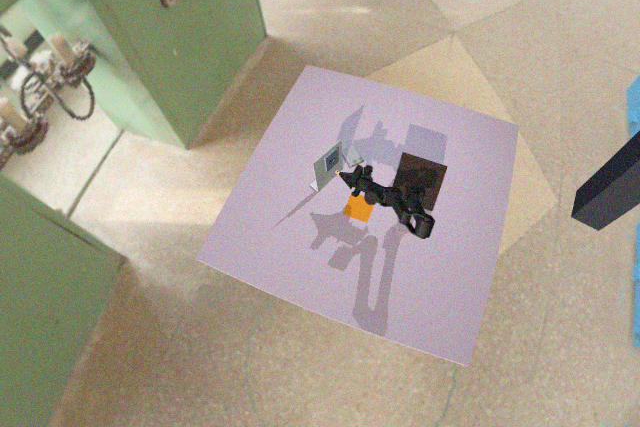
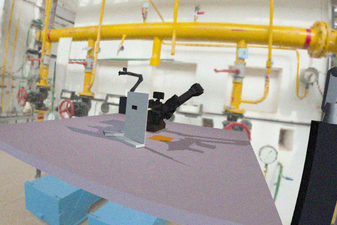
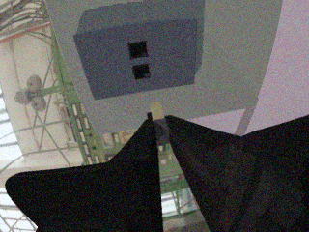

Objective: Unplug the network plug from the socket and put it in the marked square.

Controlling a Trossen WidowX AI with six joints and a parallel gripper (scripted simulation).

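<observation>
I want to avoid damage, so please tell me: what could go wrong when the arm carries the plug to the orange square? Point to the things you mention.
The plug (image 1: 337, 172) (image 3: 156, 110) is held only at the narrow tips of the tool (image 1: 341, 174) (image 3: 158, 123), so it might twist or slip. The upright panel (image 1: 321, 175) (image 2: 136, 124) (image 3: 232, 58) stands very near, so a sideways swing could knock it. The orange square (image 1: 359, 208) (image 2: 161, 138) is small, so the plug may land over its edge.
</observation>
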